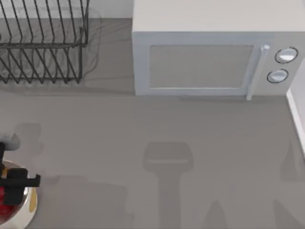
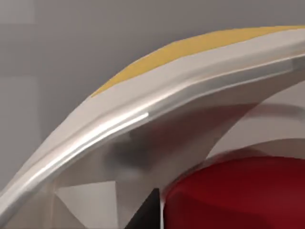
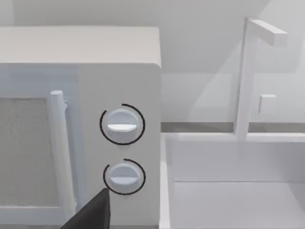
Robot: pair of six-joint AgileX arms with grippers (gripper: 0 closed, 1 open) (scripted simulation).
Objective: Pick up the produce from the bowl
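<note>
Bowl: cream-white bowl with an orange-yellow patch, at the near-left corner of the table in the top view, partly cut by the picture's edge. In my left wrist view its glossy rim curves across, with the yellow patch on the outer wall.
Produce: glossy red produce lies inside the bowl, low against its wall. In my left wrist view it sits close under the camera, with pale bowl wall behind it.
Left gripper: my left gripper hangs over the bowl, directly above the red fruit, its dark body covering part of the bowl's rim in the top view. One dark fingertip shows just beside the produce in my left wrist view. I cannot tell how wide my jaws stand or whether they touch the fruit.
Right gripper: a dark finger of my right arm shows in the right wrist view, facing the microwave's knobs; jaw state I cannot tell.
Microwave: white microwave at the far side of the table, door shut, handle and two round knobs on its right.
Rack: black wire dish rack at the far left, well apart from the bowl.
Sink: white basin with a tall faucet, just beside the microwave in the right wrist view.
</note>
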